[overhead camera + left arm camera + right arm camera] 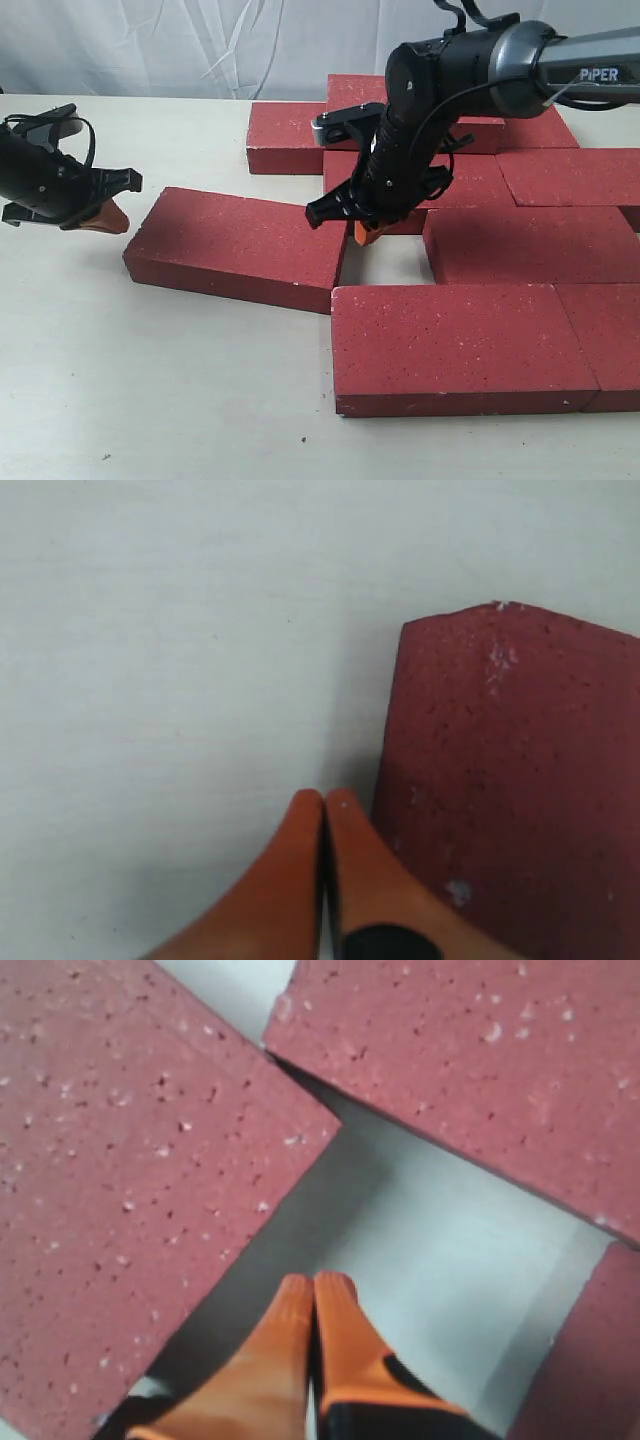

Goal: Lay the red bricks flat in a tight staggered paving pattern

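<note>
Both pairs of orange fingers (290, 865) press together, empty — left gripper (103, 217) just beside the skewed brick (235, 245), right gripper (366, 232) over a gap among the red bricks (465, 340).

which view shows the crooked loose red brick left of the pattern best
Exterior view: the whole skewed dark-red rectangular paver brick shows, angled against the paving. Left wrist view shows only one end; right wrist view only close-up brick parts.
</note>
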Controlling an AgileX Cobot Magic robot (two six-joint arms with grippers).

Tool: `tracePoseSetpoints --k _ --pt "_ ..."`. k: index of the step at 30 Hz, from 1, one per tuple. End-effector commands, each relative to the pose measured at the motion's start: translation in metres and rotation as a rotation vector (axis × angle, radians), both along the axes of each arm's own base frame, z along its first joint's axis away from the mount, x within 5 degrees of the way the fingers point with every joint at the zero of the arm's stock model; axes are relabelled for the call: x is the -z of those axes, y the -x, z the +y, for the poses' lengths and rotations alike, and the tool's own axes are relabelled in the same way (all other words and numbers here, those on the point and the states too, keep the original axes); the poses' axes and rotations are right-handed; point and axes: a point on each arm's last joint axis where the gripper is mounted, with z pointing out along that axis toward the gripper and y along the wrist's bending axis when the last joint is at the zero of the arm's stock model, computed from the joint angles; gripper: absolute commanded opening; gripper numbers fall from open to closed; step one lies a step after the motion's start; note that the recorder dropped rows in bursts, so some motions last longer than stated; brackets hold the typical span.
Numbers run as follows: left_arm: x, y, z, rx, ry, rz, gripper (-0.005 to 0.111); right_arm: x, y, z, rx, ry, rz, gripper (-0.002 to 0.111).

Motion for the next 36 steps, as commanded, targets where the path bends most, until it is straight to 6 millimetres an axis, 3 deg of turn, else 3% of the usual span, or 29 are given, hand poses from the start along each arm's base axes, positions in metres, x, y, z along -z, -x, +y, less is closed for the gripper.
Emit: tracePoseSetpoints --k 1,26,33,36 --pt "-0.001 0.0 -0.003 0.017 0.005 0.004 0.0 0.006 -0.007 -0.001 0.019 -0.014 -0.04 -0.001" --pt "0.0 0.0 -0.001 0.041 -0.029 -0.002 0.0 0.002 -0.013 0.011 0.046 -0.125 -0.12 -0.001" --pt "0.0 0.0 -0.001 0.041 -0.03 -0.003 0.0 -0.016 -0.011 -0.004 0.09 -0.114 -0.088 -0.001" --pt "0.0 0.001 -0.001 0.045 -0.026 0.003 0.0 -0.012 -0.01 -0.01 0.096 -0.089 -0.043 -0.001"
